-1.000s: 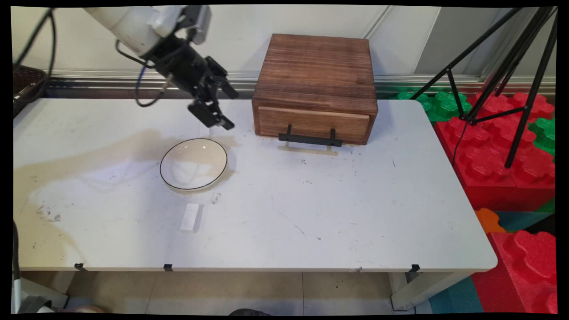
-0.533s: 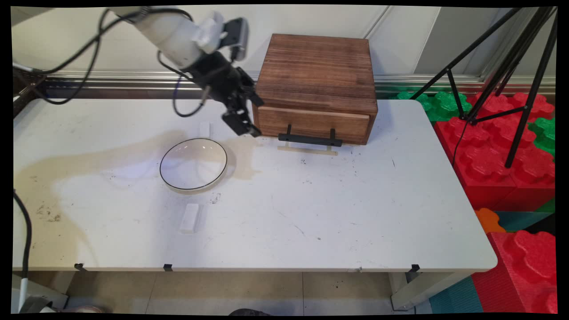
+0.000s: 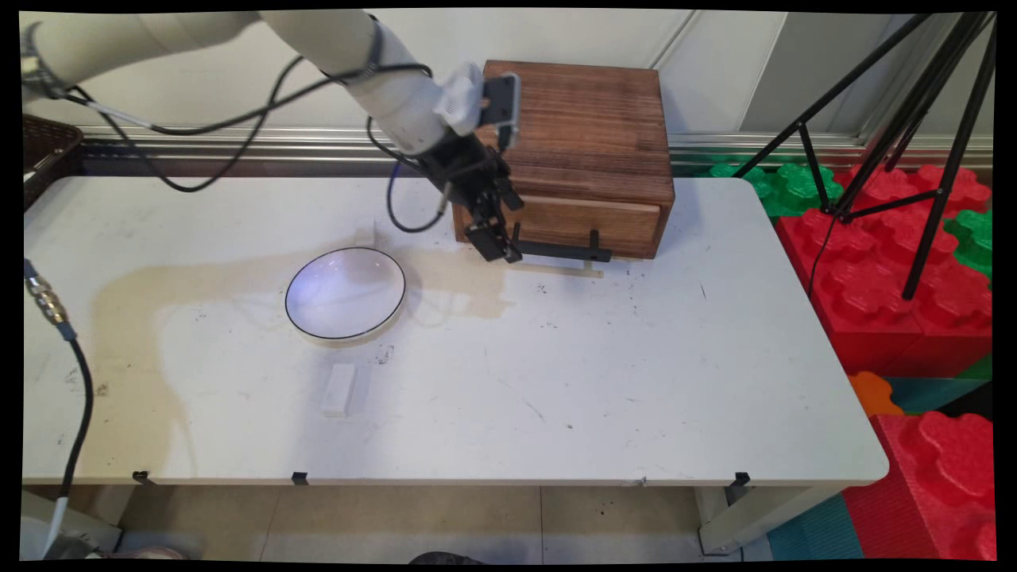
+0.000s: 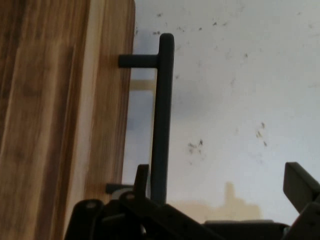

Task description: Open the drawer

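White table (image 3: 556, 381): hand (image 3: 499, 245), fingers apart, at wooden drawer box's (image 3: 572, 135) black handle (image 4: 162, 115).

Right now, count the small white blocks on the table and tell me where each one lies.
2. One white block lies in front of the plate; the other lies just behind the plate's far rim. The arm could hide more.

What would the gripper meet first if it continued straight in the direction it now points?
Probably the black handle of the wooden drawer box: in the hand view the open gripper has one finger beside the bar. Past that lies the white table. Depth is unclear, so this is a judgement.
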Controlling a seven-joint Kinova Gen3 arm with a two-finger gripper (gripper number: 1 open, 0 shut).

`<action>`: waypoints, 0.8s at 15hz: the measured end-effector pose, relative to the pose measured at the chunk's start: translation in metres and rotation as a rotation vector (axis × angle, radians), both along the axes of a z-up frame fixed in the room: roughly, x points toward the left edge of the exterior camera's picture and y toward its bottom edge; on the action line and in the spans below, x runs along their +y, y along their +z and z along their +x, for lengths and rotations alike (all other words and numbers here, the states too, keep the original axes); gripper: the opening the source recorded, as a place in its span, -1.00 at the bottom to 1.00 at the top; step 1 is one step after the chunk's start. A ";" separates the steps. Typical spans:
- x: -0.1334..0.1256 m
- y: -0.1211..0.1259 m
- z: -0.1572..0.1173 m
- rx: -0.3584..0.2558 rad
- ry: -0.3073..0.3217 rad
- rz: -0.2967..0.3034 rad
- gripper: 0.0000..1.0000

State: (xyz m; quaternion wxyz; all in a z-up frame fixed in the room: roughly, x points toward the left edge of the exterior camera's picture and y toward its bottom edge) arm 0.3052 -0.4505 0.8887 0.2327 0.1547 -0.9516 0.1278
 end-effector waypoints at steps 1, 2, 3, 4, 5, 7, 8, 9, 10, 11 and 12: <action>-0.005 -0.006 -0.005 -0.004 -0.007 0.002 1.00; -0.011 -0.014 -0.011 -0.009 -0.015 0.004 1.00; -0.014 -0.019 -0.015 -0.013 -0.021 0.006 1.00; -0.019 -0.025 -0.020 -0.017 -0.027 0.008 1.00; -0.022 -0.028 -0.023 -0.020 -0.032 0.010 1.00; -0.032 -0.043 -0.032 -0.031 -0.049 0.018 1.00; -0.034 -0.048 -0.035 -0.036 -0.054 0.020 1.00; -0.038 -0.053 -0.038 -0.041 -0.059 0.020 1.00; -0.040 -0.057 -0.040 -0.046 -0.063 0.019 1.00; -0.043 -0.061 -0.043 -0.052 -0.069 0.016 1.00; -0.045 -0.063 -0.045 -0.057 -0.075 0.012 1.00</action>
